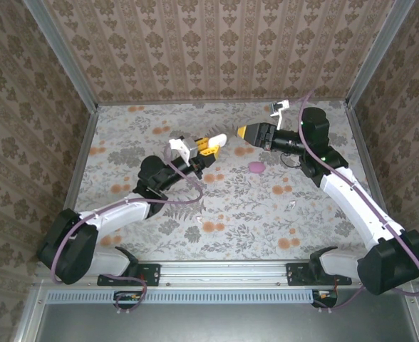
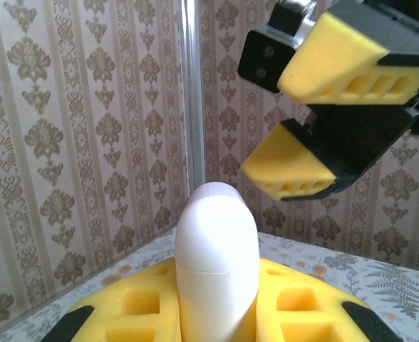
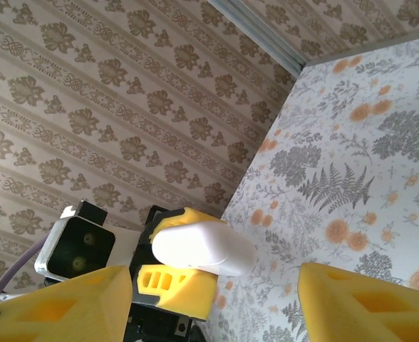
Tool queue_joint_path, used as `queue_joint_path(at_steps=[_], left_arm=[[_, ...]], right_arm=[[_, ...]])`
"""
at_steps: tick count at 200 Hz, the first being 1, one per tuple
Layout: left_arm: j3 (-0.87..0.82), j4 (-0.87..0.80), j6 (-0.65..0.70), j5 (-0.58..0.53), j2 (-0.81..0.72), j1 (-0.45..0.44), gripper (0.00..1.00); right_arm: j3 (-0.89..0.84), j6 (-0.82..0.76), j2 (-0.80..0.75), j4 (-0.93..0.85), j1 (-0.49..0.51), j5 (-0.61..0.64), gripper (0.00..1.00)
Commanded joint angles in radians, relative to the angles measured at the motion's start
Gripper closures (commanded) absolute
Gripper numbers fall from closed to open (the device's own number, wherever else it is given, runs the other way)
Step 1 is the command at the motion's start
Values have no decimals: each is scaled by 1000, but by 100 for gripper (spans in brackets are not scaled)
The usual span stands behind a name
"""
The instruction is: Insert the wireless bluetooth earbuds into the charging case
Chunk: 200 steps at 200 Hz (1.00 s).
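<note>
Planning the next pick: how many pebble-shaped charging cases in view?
2. A white plastic case clamped in the left gripper; a pink case on the table near the right gripper. Others may be hidden.

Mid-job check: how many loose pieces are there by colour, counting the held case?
White smooth pebble-shaped plastic charging case, held in the left gripper: 1
Pink rounded plastic piece, lying loose: 1
Tiny white plastic earbuds, lying loose: 2
Total: 4
</note>
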Motion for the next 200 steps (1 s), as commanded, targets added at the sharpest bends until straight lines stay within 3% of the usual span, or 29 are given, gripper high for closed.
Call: queue_joint_path(at_steps=[1, 55, 80, 125, 152, 176, 200], left_arm=[[4, 107, -30, 34, 22, -2, 87], [2, 172, -80, 52, 59, -1, 87], [2, 173, -82, 54, 56, 0, 87], [5, 164, -63, 55, 51, -1, 86], [11, 160, -58, 56, 57, -1, 86], [15, 150, -45, 49, 58, -1, 86], [18, 145, -34, 43, 57, -1, 86]], right_arm=[[9, 45, 7, 31, 5, -82, 36], [117, -83, 82, -142, 67, -166, 34], [122, -70, 112, -127, 78, -157, 32], [130, 73, 183, -68, 81, -153, 27], [111, 248, 222, 38, 82, -170, 26], [85, 404, 245, 165, 83, -190, 27], [91, 430, 254, 160, 90, -203, 30]])
